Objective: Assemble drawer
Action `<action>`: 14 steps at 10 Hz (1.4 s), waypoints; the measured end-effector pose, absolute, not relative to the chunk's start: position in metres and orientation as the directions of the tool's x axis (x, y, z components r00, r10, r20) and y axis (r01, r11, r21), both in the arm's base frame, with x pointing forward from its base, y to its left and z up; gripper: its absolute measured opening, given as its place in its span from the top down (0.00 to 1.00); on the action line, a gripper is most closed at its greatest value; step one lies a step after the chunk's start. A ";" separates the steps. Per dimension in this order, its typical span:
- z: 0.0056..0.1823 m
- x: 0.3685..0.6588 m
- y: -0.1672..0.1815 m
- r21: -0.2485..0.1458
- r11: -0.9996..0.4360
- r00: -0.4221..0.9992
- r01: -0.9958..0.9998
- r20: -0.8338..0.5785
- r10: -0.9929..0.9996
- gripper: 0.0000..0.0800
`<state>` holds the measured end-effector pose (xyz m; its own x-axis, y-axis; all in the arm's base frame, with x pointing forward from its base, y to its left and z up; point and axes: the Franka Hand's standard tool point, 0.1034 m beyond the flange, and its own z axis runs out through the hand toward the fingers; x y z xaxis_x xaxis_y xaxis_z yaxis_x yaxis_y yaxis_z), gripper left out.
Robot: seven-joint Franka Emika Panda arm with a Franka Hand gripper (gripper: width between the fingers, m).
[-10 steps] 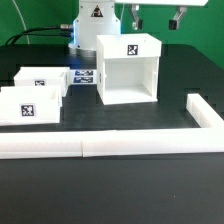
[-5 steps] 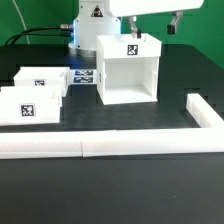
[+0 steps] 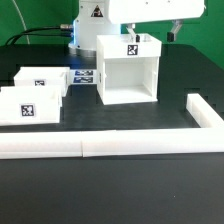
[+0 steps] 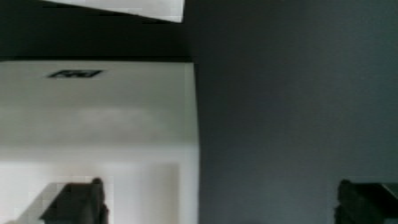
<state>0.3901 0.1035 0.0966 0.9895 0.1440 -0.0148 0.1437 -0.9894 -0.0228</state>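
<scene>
Gripper (image 3: 153, 35) has dropped lower over the last second, fingers spread wide; one finger over the drawer housing (image 3: 126, 75) top, the other past its right wall; housing mid-table, trays (image 3: 30, 103) left, untouched; wall grasp looks imminent.

Exterior view: a black table (image 3: 120, 190) is spreading from 3 through 6 to 9 o'clock. A green wall (image 3: 35, 15) is standing behind it, from 10 to 2 o'clock, under even light.
</scene>
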 end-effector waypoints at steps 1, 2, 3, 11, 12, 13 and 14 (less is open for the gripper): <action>0.096 0.389 0.104 -0.019 -0.990 0.990 0.142 -0.019 0.143 0.22; 0.096 0.390 0.104 -0.019 -0.990 0.990 0.142 -0.018 0.143 0.47; 0.096 0.390 0.104 -0.019 -0.990 0.990 0.142 -0.018 0.143 0.47; 0.096 0.390 0.104 -0.019 -0.990 0.990 0.143 -0.018 0.143 0.95; 0.096 0.390 0.104 -0.019 -0.990 0.990 0.143 -0.018 0.143 0.95; 0.096 0.390 0.104 -0.019 -0.990 0.990 0.143 -0.018 0.143 0.95; 0.096 0.392 0.104 -0.020 -0.990 0.990 0.142 -0.018 0.142 0.95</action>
